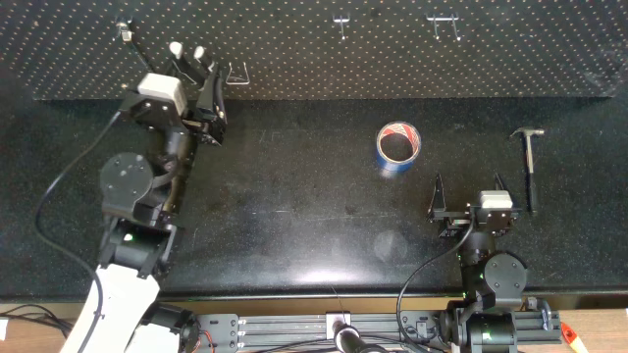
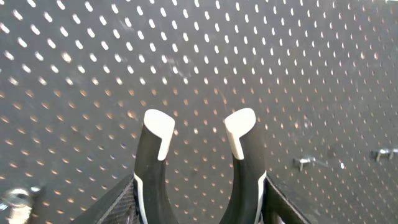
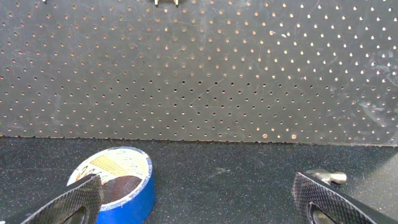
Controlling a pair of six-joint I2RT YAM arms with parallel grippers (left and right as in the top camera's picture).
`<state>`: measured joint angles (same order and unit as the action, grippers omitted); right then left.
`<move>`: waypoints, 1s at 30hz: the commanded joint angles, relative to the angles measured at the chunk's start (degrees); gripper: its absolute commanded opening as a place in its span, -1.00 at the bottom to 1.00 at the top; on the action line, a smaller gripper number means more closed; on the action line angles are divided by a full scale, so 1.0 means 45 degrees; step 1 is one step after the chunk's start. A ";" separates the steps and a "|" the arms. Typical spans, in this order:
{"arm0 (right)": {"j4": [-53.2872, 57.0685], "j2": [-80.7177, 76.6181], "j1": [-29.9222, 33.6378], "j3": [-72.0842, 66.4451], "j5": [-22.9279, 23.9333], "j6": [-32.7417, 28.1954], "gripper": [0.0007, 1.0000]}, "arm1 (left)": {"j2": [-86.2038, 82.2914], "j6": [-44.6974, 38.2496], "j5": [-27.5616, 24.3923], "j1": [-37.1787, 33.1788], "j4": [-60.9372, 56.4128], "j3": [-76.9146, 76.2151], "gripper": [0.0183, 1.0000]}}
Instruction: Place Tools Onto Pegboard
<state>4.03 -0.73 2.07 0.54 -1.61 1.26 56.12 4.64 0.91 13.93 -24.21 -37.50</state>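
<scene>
The pegboard (image 1: 392,59) stands ahead of both claws, and the left claw (image 1: 187,51) is raised close against its face, its black fingers (image 2: 160,127) parted moderately around a tool's white-tipped black handles. The black counter (image 1: 294,176) lies beneath the right claw (image 1: 469,196), which sits low with its jaws spread wide and empty. The hammer (image 1: 530,167) lies on the counter just beside that claw's right finger, head toward the board. The roll of blue tape (image 1: 398,145) rests ahead of the right claw and toward its left finger, near but not touching. Small metal hooks (image 1: 340,22) stand out of the board well above the right claw, and two more (image 2: 303,163) show off to one side of the left claw. Both other tools are still on the counter, while the step in hand looks like hanging the left claw's tool on the board. Later, the right claw would probably have to settle over the tape or hammer, close on it, then lift it to a hook.
</scene>
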 commanded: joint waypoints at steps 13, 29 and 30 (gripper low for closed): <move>0.0015 0.0117 -0.0087 -0.0068 -0.0073 0.0141 0.96 | 0.4172 0.0078 0.1345 -0.0024 -0.4658 0.0194 -0.99; 0.0015 0.0117 -0.0087 -0.0068 -0.0073 0.0141 0.96 | 0.6373 -0.0194 0.1919 -0.0034 -0.8019 0.0185 -0.98; 0.0015 0.0117 -0.0087 -0.0068 -0.0073 0.0146 0.96 | 0.6377 -0.0189 0.1919 -0.0034 -0.8043 0.0185 -0.98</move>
<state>4.03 -0.73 2.07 0.54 -1.61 1.26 84.33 4.51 8.14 13.93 -58.65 -36.18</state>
